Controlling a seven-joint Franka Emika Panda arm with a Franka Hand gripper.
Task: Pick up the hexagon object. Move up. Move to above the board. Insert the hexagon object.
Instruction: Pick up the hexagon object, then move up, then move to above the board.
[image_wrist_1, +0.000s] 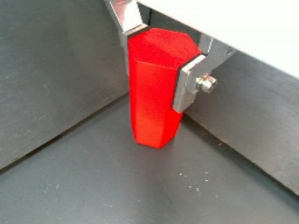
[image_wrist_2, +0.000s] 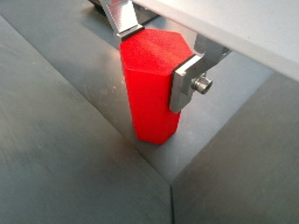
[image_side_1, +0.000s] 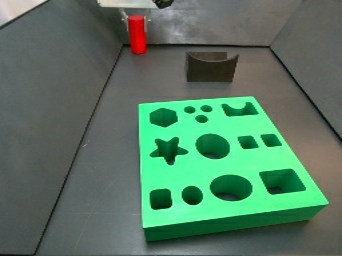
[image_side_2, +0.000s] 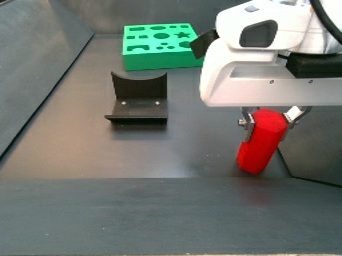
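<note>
The hexagon object (image_wrist_1: 152, 101) is a bright red faceted peg standing on the dark floor, close to where the walls meet in a corner. My gripper (image_wrist_1: 163, 51) is shut on its upper end, one silver finger (image_wrist_1: 191, 80) pressed on each of two opposite sides; both wrist views show this, with the peg (image_wrist_2: 149, 96) between the plates of the gripper (image_wrist_2: 156, 51). In a side view the gripper (image_side_2: 271, 118) holds the peg (image_side_2: 262, 148), which leans slightly. The green board (image_side_1: 221, 165) with shaped cutouts lies flat, well away from the peg (image_side_1: 136, 33) and the gripper (image_side_1: 135, 17); it also shows as the far board (image_side_2: 160, 42).
The dark fixture (image_side_1: 210, 65) stands on the floor between the peg and the board; in a side view the fixture (image_side_2: 138, 98) is left of the gripper. Grey walls (image_wrist_1: 52, 70) enclose the floor close beside the peg.
</note>
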